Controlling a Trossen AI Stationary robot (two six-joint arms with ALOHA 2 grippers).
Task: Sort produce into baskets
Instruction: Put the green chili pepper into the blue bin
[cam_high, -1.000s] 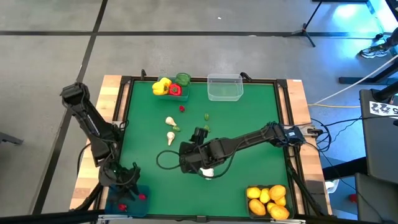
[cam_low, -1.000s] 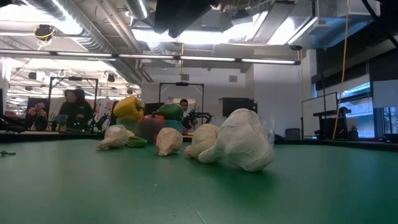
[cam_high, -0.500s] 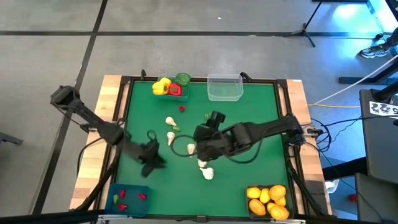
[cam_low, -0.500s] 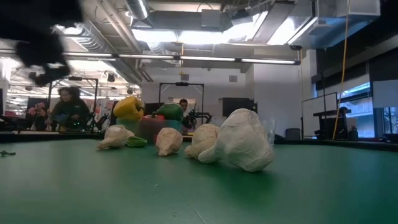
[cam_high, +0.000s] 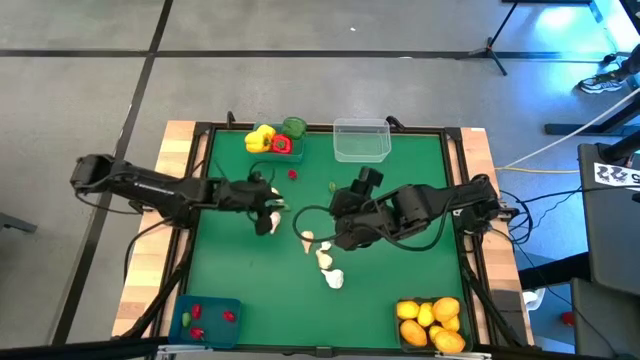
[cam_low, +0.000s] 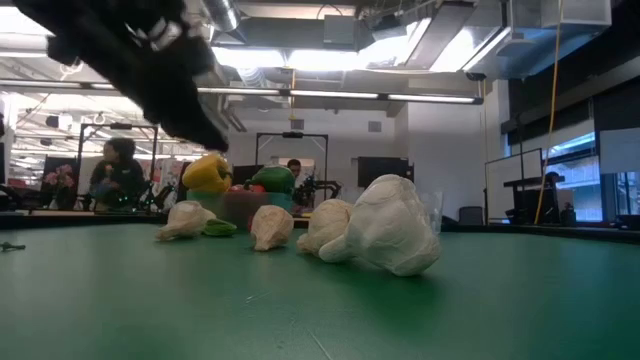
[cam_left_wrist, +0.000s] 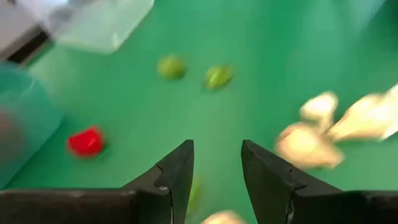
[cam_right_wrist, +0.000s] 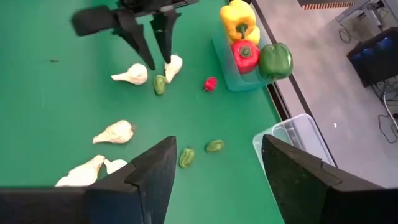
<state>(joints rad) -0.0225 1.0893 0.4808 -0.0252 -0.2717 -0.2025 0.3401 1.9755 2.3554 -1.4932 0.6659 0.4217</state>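
Left gripper (cam_high: 268, 203) newly over garlic (cam_high: 268, 223), empty.

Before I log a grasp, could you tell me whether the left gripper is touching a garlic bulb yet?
Cannot tell: in the right wrist view the left gripper, fingers parted and empty, has one tip meeting the garlic bulb, without showing plain contact.

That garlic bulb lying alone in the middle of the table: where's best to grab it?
Probably across the fat rounded body of the garlic bulb, coming straight down with a finger on each long side. It lies on its side, and its tapered stem end looks too thin to hold.
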